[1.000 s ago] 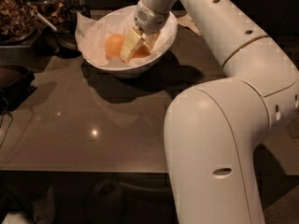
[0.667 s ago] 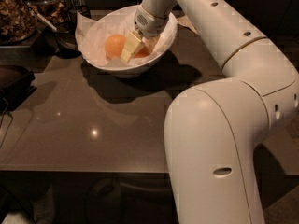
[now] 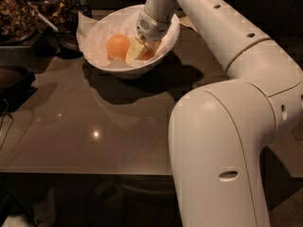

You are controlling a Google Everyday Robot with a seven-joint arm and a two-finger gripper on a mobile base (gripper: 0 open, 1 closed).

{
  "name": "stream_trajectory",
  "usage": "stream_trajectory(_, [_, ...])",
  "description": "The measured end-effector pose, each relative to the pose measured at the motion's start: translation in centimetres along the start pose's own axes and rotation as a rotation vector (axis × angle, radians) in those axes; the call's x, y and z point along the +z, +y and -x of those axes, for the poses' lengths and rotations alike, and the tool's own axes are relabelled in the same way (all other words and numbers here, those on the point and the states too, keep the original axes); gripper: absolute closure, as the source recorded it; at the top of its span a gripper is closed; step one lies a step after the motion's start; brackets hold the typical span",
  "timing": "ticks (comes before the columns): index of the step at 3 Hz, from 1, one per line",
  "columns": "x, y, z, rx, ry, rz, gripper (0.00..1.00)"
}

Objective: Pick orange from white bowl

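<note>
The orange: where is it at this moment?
In the camera view, the orange lies inside the white bowl, right of a paler fruit, partly behind the gripper.

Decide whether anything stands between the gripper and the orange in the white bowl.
Nothing visible does. The gripper is down inside the white bowl, right against the orange, which shows just behind it. The paler orange fruit lies beside them, to the picture's left, not between.

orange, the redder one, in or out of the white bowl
In: the orange lies inside the white bowl, the gripper down inside beside it.
</note>
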State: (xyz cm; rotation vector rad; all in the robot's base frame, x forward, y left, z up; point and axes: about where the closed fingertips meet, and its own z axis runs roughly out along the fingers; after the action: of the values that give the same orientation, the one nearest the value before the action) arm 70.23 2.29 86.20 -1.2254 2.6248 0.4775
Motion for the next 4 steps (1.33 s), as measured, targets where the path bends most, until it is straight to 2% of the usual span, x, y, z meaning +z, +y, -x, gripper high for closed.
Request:
stream_trajectory(1, [-0.3,0.4,-0.1,-0.028,-0.036,0.006,0.96])
stream_trajectory(2, [-1.3,1.2,0.6,-0.058,-0.087,0.021,1.0])
stream_trajectory(3, [-4.8,3.6,1.5,-0.137,-0.198,0.044,1.0])
stream_trajectory(4, [-7.9,6.7,1.8,-0.235,-0.252,0.077,1.0])
